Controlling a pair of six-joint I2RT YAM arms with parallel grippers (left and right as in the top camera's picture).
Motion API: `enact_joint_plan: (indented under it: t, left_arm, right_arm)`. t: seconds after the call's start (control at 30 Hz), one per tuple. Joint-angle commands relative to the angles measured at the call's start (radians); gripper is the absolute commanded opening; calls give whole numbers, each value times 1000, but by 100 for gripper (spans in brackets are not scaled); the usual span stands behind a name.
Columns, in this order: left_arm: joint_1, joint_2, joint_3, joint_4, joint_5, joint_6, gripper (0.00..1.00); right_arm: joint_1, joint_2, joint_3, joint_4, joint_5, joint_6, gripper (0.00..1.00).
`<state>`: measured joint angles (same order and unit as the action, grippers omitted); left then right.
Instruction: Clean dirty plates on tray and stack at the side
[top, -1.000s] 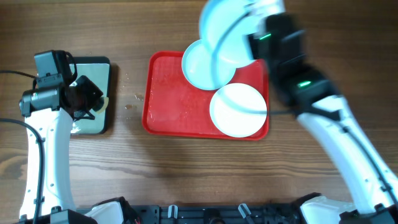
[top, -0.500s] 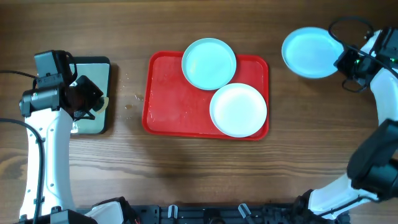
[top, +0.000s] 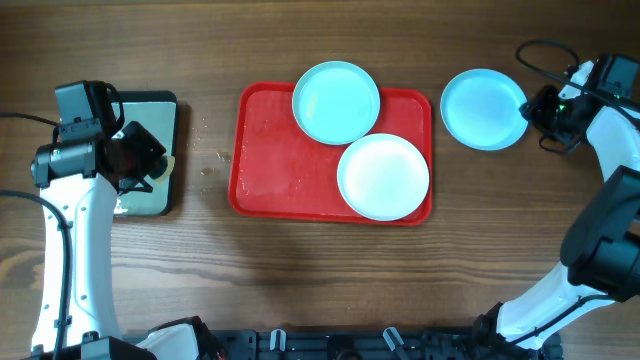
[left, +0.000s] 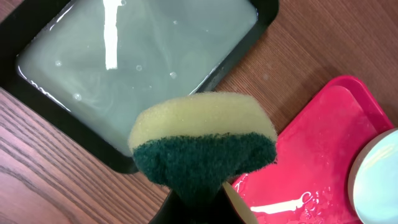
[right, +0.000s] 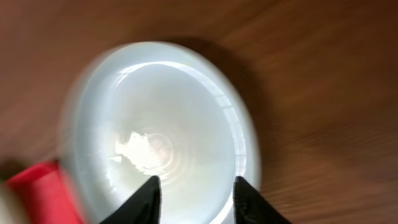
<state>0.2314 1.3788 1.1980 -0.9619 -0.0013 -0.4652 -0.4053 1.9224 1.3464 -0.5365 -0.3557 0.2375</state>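
Aqua plastic showed at the right of the table (top: 300, 290): one plate (top: 483, 108) sat just beside the tray (top: 270, 170), off it, with the right gripper (top: 530, 108) at its right edge. In the blurred wrist view the fingers (right: 151, 196) stood apart over the plate's near rim, and we could not tell whether they pinched it. The left gripper (top: 135, 160) pinched a sponge (left: 202, 146) above the dark water tray (top: 160, 105). We judged that a hasty release could send the plate skidding. The second aqua plate (top: 335, 102), overhanging the tray's rim, could tip under scrubbing.
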Motion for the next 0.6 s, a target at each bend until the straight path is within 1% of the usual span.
enact_joint_plan:
  t: [0.0, 0.07, 0.1, 0.17, 0.27, 0.3, 0.33, 0.4, 0.47, 0.5, 0.57]
  left_arm:
    - [5, -4, 12, 4, 5, 16, 4]
    - [5, -4, 12, 4, 5, 16, 4]
    - [5, -4, 12, 4, 5, 16, 4]
    - [5, -4, 12, 4, 5, 16, 4]
    - [5, -4, 12, 4, 5, 16, 4]
    - [5, -4, 12, 4, 5, 16, 4]
    - [5, -4, 12, 4, 5, 16, 4]
    - [5, -4, 12, 3, 5, 16, 4]
    - [5, -4, 12, 4, 5, 16, 4]
    - [5, -4, 12, 3, 5, 16, 4]
    - [5, -4, 12, 4, 5, 16, 4]
  right_arm:
    - [56, -95, 2, 18, -340, -48, 53]
    - [125, -119, 2, 24, -362, -61, 73]
    - [182, -125, 2, 37, -362, -88, 81]
    - [272, -124, 2, 68, -331, -107, 81]
    - [429, -107, 2, 146, -201, -104, 81]
    - [470, -98, 2, 167, -142, -103, 81]
    - [553, -74, 2, 206, 26, -92, 81]
    - [616, -39, 2, 223, 208, -23, 77]
    - [653, -2, 2, 218, 316, 44, 77]
    - [665, 21, 2, 217, 327, 86, 73]
    - [677, 65, 2, 231, 289, 139, 72]
